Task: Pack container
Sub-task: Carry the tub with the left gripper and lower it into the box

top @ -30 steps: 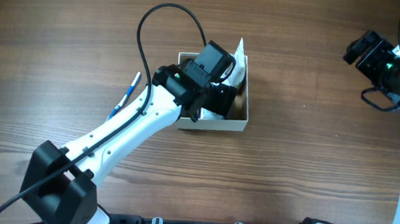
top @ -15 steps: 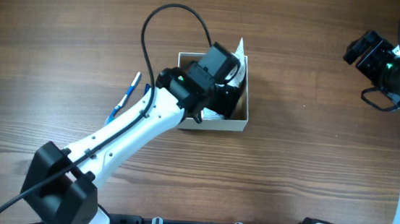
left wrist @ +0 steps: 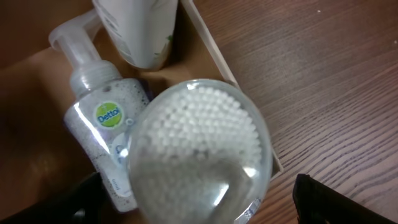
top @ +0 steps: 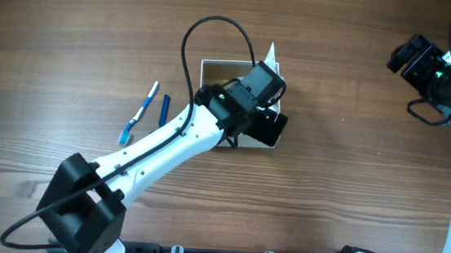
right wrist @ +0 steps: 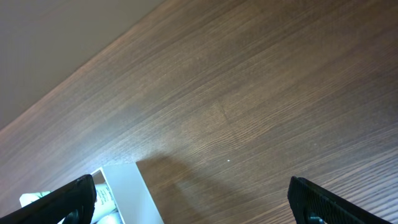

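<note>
The container (top: 215, 63) is a white-walled box with a tan inside, at mid table. My left gripper (top: 268, 127) hangs over its right wall. In the left wrist view its fingers (left wrist: 196, 208) stand wide apart around a clear round jar of cotton swabs (left wrist: 199, 143), with a gap on each side. The jar sits at the container's right wall (left wrist: 211, 46). A Dettol pump bottle (left wrist: 102, 124) and a white tube (left wrist: 140, 31) lie inside. My right gripper (top: 409, 59) is open and empty at the far right, high above the table (right wrist: 193, 199).
A blue and white toothbrush (top: 138, 112) and a dark blue stick (top: 164, 109) lie on the wood left of the container. The container's white corner shows low in the right wrist view (right wrist: 127, 193). A black cable loops above the left arm (top: 187, 49).
My left gripper has swung right, from over the container's middle to its right wall. The upper part of the toothbrush side of the container is now uncovered. The right arm has not moved.
</note>
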